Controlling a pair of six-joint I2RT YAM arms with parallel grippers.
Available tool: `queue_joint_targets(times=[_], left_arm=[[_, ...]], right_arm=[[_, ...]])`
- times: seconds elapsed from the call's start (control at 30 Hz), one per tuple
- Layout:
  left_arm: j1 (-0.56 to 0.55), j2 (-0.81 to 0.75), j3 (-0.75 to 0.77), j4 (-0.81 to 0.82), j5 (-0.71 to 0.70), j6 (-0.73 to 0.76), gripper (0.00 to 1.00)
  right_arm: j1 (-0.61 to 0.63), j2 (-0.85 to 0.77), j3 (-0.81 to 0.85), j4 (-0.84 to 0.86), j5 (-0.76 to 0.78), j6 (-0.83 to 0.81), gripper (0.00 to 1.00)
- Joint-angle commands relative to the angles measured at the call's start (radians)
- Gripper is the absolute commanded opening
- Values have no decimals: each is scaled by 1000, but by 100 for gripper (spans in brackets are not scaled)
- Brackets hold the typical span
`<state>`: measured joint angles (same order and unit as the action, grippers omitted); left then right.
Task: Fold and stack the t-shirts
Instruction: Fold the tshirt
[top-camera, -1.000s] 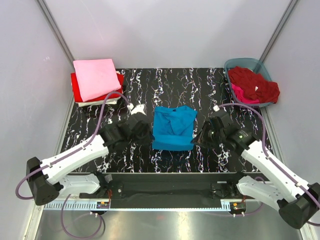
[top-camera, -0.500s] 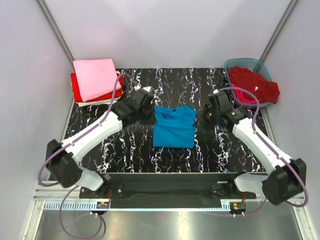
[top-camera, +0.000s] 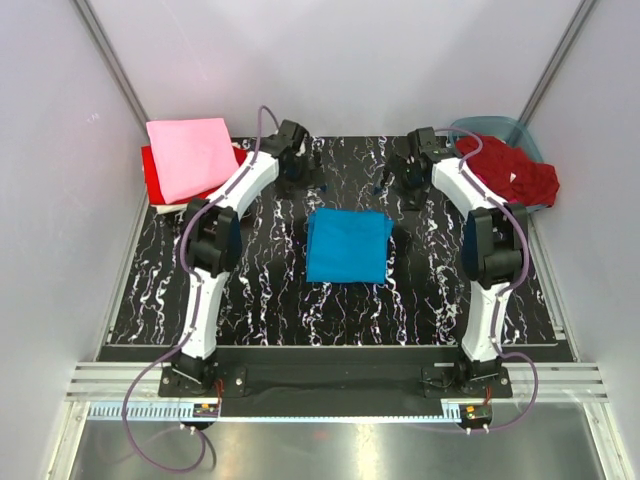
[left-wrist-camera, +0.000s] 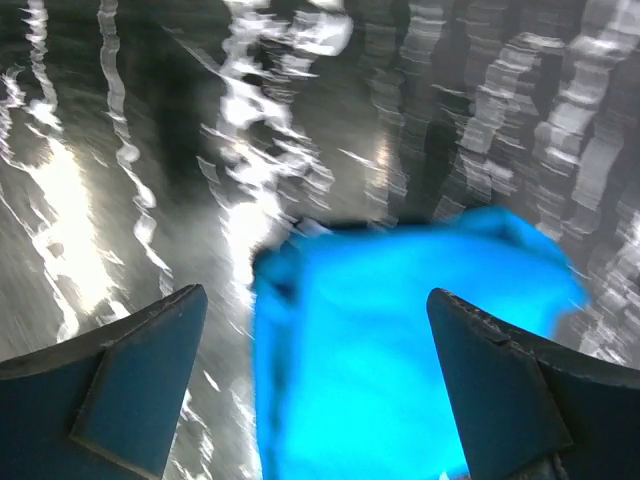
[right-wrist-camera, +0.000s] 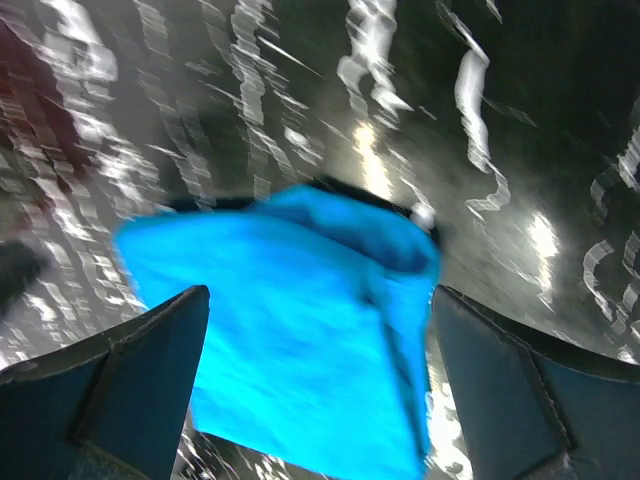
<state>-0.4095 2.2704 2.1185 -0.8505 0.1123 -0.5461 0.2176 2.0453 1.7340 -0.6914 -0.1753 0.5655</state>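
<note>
A turquoise t-shirt (top-camera: 347, 246) lies folded in a flat rectangle at the middle of the black marbled table (top-camera: 250, 290). It also shows in the lower part of the left wrist view (left-wrist-camera: 400, 340) and the right wrist view (right-wrist-camera: 290, 340). My left gripper (top-camera: 308, 185) (left-wrist-camera: 316, 292) hangs open above the shirt's far left corner and holds nothing. My right gripper (top-camera: 392, 185) (right-wrist-camera: 320, 290) hangs open above the far right corner, also with nothing in it. A folded pale pink t-shirt (top-camera: 190, 157) tops a bright red one (top-camera: 155, 178) at the back left.
A grey-blue plastic tub (top-camera: 490, 125) at the back right holds a crumpled dark red t-shirt (top-camera: 512, 166). Both arms reach far over the table, their elbows standing either side of the turquoise shirt. Grey walls close in the left, right and back.
Both arms swung from the near side to the far side of the turquoise shirt, folding it over. Both grippers then opened and let it go, and it now lies flat.
</note>
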Motion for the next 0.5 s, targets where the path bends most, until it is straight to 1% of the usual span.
queue_joint_targets(times=[0.0, 0.03, 0.07, 0.1, 0.13, 0.2, 0.23, 0.27, 0.3, 0.33, 0.37, 0.4, 0.47], left_arm=[[8, -30, 54, -83, 70, 41, 99], [8, -66, -38, -52, 69, 43, 99], [11, -107, -93, -21, 58, 43, 99], [12, -185, -194, 35, 53, 37, 99], [15, -219, -234, 53, 52, 34, 99], [21, -302, -311, 54, 43, 32, 99], [21, -331, -334, 53, 29, 32, 99], [20, -363, -366, 59, 27, 32, 99], [18, -433, -435, 76, 30, 32, 99], [20, -472, -469, 83, 30, 29, 99], [20, -509, -503, 91, 36, 31, 99], [20, -581, -569, 102, 38, 32, 99], [20, -644, -617, 102, 47, 32, 99]], right_arm=[[0, -94, -22, -10, -9, -38, 100], [0, -161, -103, 18, -10, -44, 100], [-1, -192, -141, 61, -6, -49, 100], [-1, -250, -183, 84, -18, -52, 100], [-3, -278, -268, 110, -32, -53, 100], [-7, -332, -344, 173, -61, -59, 100], [-11, -339, -410, 188, -75, -64, 100], [-17, -347, -441, 225, -88, -73, 100], [-35, -347, -470, 242, -117, -73, 100], [-46, -343, -522, 262, -140, -73, 100], [-58, -333, -545, 286, -168, -72, 100], [-84, -308, -563, 323, -218, -69, 99], [-104, -274, -600, 386, -275, -64, 96]])
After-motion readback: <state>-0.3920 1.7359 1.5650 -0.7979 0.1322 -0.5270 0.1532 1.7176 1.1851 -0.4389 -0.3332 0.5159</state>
